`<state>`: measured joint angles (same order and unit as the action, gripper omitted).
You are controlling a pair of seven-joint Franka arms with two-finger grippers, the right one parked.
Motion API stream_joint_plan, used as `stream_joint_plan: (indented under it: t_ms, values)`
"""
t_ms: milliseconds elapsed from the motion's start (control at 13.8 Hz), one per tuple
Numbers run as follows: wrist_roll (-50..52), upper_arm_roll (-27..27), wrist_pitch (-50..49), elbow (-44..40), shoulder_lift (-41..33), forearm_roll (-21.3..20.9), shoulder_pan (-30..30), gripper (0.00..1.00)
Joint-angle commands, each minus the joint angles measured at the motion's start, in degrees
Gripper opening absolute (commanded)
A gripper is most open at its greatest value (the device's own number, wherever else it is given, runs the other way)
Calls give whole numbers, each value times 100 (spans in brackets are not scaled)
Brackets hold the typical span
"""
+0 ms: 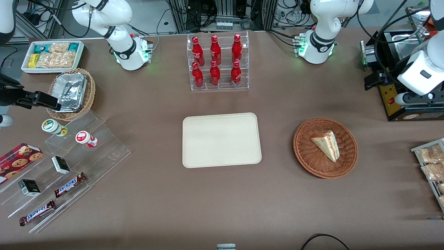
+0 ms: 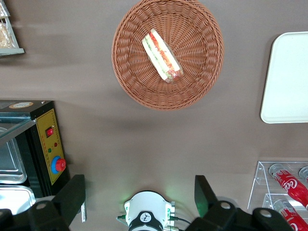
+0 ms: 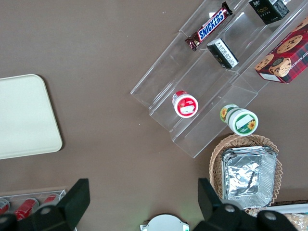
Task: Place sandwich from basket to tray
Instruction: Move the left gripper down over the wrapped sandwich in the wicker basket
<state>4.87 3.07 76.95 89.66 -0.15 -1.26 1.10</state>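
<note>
The sandwich (image 1: 327, 144) is a pale bread wedge with red, green and yellow filling. It lies in the round reddish-brown wicker basket (image 1: 303, 152), toward the working arm's end of the table. The left wrist view shows both the sandwich (image 2: 162, 56) and the basket (image 2: 197, 82). The cream-beige tray (image 1: 222, 139) lies flat and bare beside the basket, at mid-table; its corner shows in the left wrist view (image 2: 286, 77). My left gripper (image 1: 374, 80) hangs open and empty high above the table, farther from the front camera than the basket. Its fingers (image 2: 72, 197) stand wide apart around the gripper's middle (image 2: 138, 195).
A black appliance (image 1: 399, 100) with a red switch stands next to the gripper. A clear rack of red bottles (image 1: 218, 62) stands farther from the front camera than the tray. A wire rack of snack packets (image 1: 432, 163) lies at the working arm's table end. The arm's base (image 1: 317, 48) stands near the appliance.
</note>
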Motion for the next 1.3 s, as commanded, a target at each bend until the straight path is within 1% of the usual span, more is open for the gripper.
stream_joint_plan:
  t_ms: [0, 145, 652, 1087, 1232]
  values:
    - [-74, -52, 74, -63, 50, 39, 48, 100]
    - [-74, -52, 127, 77, 59, 30, 48, 100]
    - [-74, -17, 1119, 1017, 50, -14, 84, 100]
    - [31, -8, 2594, 2326, -29, -14, 189, 100]
    - [40, -8, 3244, 2757, -38, -5, 180, 100]
